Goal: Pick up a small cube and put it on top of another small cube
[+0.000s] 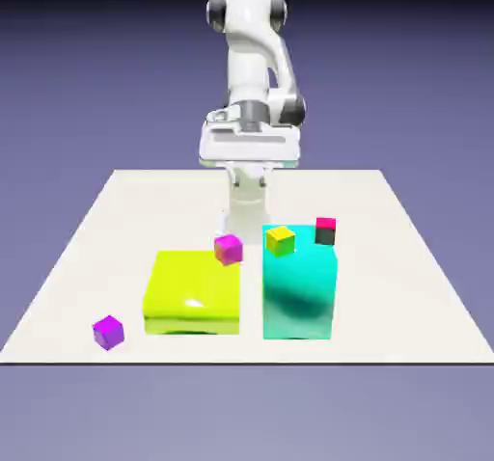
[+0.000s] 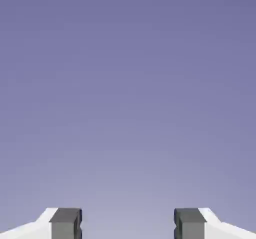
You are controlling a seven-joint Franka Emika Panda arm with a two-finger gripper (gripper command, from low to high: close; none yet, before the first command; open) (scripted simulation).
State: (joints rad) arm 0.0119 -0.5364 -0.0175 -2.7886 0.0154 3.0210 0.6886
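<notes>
You have 2 big blocks, the teal block point(image 1: 298, 300) and 1 lime block point(image 1: 193, 285) toward the exterior view's left of it, plus 4 small cubes point(image 1: 108, 333).

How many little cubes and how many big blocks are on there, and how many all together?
Little cubes: 4 (purple, pink, yellow, red-and-black)
Big blocks: 2 (yellow-green, teal)
Total: 6
</notes>
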